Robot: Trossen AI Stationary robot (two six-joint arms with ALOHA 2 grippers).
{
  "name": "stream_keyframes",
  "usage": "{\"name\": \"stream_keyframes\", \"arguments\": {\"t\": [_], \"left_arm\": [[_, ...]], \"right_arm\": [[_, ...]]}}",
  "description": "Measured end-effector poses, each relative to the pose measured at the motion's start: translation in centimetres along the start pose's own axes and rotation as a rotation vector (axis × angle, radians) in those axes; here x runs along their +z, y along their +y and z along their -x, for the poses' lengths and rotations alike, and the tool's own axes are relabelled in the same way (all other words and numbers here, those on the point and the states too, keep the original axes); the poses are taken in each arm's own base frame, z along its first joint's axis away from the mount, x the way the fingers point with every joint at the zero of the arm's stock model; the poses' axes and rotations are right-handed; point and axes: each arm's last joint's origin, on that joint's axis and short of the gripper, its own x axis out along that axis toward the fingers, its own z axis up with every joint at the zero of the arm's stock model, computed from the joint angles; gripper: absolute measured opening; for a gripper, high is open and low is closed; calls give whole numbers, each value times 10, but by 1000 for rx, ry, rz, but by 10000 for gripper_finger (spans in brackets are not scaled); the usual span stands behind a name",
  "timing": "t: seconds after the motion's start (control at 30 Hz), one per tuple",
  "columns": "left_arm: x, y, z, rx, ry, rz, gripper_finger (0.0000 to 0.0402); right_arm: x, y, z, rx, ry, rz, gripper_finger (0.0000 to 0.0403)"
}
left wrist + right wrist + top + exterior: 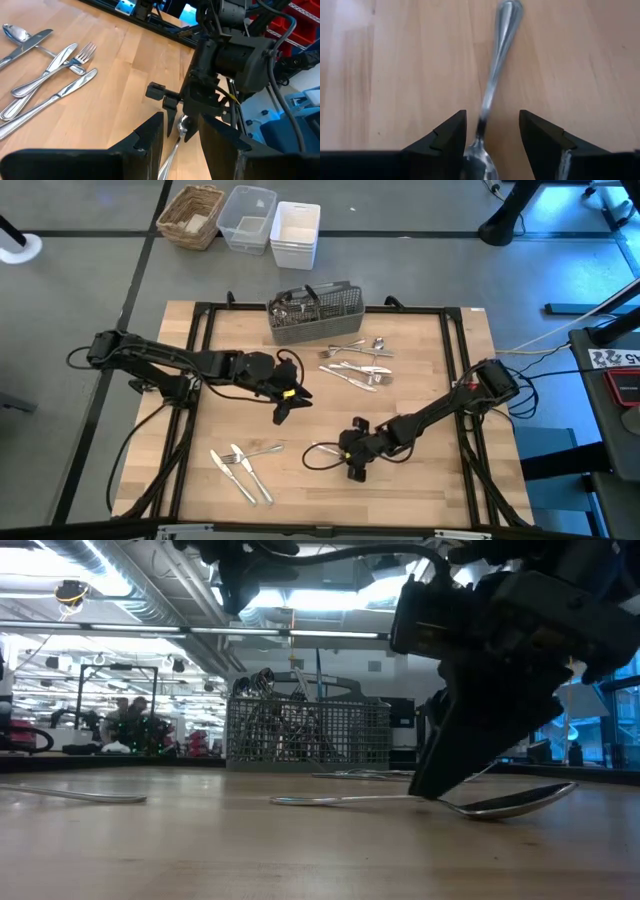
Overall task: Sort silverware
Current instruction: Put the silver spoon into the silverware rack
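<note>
A silver spoon lies flat on the wooden table near its front middle, its bowl under my right gripper. My right gripper is open and slants down onto the table, one finger on either side of the spoon's neck. My left gripper hangs open above the table's middle with nothing between its fingers, pointing toward the right gripper. More silverware lies in two loose groups, one at the near left and one in front of the caddy. My right gripper's fingers stand close on either side of the spoon's neck, coming slanting from above along the spoon. I cannot tell whether they touch it. The spoon lies flat on the table.
A grey mesh caddy holding some silverware stands at the table's far middle. Beyond the far edge are a wicker basket, a clear bin and a white bin. A black frame rims the table.
</note>
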Motion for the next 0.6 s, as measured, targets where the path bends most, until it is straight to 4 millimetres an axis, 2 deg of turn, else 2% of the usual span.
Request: {"name": "stream_keyframes", "arguments": {"t": [0.17,0.27,0.4,0.6], "left_arm": [[0,0,0,9,-2,0,115],[0,1,0,20,-1,0,115],[-1,1,0,26,5,5,115],[-2,1,0,28,11,13,115]], "right_arm": [[-2,-1,-5,-16,4,3,180],[-3,-2,-5,-31,1,5,163],[-3,-3,-6,-51,-2,7,117],[-4,-4,-6,-70,-3,7,26]]}}
